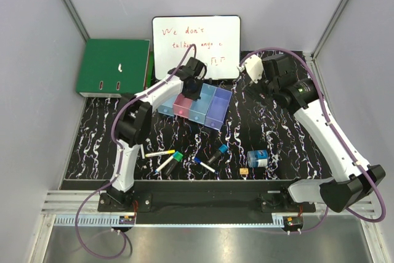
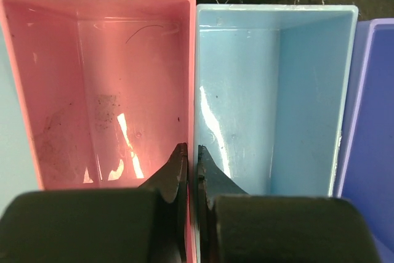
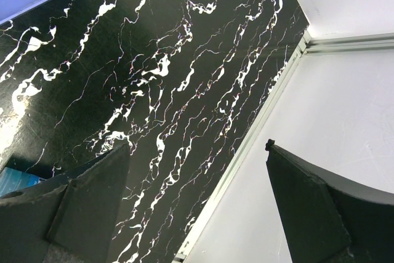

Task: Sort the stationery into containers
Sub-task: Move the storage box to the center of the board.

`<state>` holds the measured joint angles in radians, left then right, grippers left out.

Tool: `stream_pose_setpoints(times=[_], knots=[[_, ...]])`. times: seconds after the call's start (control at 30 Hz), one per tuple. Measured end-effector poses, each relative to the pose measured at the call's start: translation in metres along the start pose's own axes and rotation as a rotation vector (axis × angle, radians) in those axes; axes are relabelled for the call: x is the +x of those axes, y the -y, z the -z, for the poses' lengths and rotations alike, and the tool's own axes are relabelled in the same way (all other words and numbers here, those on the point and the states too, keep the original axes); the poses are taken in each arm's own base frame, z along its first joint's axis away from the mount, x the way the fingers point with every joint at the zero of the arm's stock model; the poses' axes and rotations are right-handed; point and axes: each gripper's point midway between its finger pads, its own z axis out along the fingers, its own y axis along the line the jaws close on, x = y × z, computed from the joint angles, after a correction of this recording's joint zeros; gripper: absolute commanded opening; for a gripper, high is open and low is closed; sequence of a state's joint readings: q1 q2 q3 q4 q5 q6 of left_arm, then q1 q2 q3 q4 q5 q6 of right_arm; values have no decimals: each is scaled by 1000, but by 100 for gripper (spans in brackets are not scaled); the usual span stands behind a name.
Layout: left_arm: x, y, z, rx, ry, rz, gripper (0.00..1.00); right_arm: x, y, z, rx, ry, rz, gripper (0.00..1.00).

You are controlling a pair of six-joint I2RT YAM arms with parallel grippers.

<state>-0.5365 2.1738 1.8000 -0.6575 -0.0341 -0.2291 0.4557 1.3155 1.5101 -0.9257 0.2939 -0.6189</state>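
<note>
The containers (image 1: 212,115) are four joined bins at the table's middle back: light blue, pink (image 2: 92,84), light blue (image 2: 271,90), purple (image 2: 375,121); the pink one and the light blue one beside it are empty. My left gripper (image 1: 192,89) (image 2: 191,149) is shut on the wall between those two, one finger in each. The stationery lies near the front edge: a yellow-white pen (image 1: 160,153), a green-capped marker (image 1: 174,160), a blue-white pen (image 1: 203,164), a black marker with a blue cap (image 1: 218,153), a stubby blue-white cylinder (image 1: 257,158), a tiny yellow piece (image 1: 244,171). My right gripper (image 1: 271,83) (image 3: 197,144) is open and empty at the back right.
A whiteboard (image 1: 196,44) leans against the back wall behind the bins. A green binder (image 1: 114,66) lies at the back left. The right wall and a metal floor rail (image 3: 258,146) run close by my right gripper.
</note>
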Motion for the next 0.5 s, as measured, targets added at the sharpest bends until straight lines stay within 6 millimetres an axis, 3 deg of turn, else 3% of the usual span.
stream_pose_setpoints(times=[0.43,0.5], knots=[[-3,-1,-7,-13,-29,1,0,0,-2,-1,-9,4,0,100],[-4,0,-8,-11,-29,5,5,1,-3,-1,-12,0,1,100]])
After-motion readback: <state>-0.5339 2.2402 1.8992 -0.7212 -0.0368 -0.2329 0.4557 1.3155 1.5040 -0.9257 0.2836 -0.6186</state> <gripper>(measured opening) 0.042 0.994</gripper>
